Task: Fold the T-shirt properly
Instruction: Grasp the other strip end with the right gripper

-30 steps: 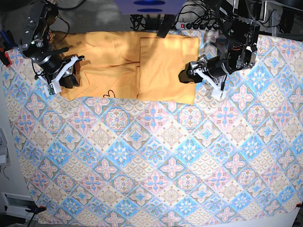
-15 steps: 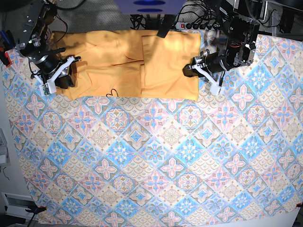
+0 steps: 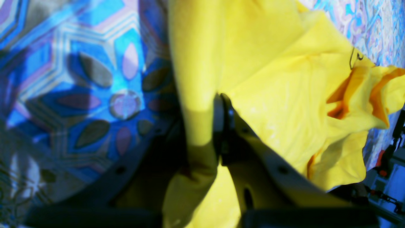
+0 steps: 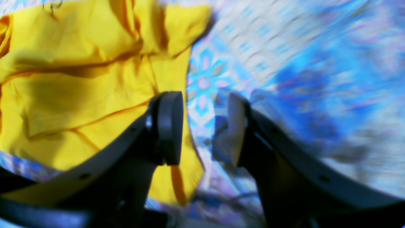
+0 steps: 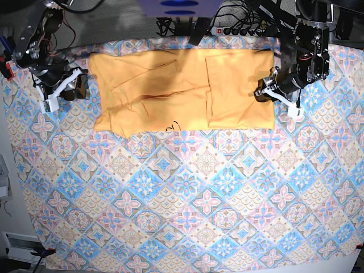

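Observation:
The yellow-orange T-shirt (image 5: 170,85) lies spread along the far part of the table, rumpled on its left half, with black script (image 5: 173,125) at its near edge. At its right edge, my left gripper (image 5: 264,94) is shut on a fold of the shirt. The left wrist view shows yellow fabric (image 3: 284,95) pinched in that gripper (image 3: 201,120). My right gripper (image 5: 71,85) is left of the shirt, apart from it. In the right wrist view this gripper (image 4: 202,126) is open over the patterned cloth, with the shirt (image 4: 79,95) beside one finger.
A blue-pink tile-patterned cloth (image 5: 187,199) covers the whole table. A power strip (image 5: 239,29) and cables lie beyond the far edge. Grey floor shows past the cloth's left edge (image 5: 11,170).
The left gripper closed on the shirt's right edge and pulled it right, spreading the shirt wider. The right gripper opened, released the left side and moved left off the shirt.

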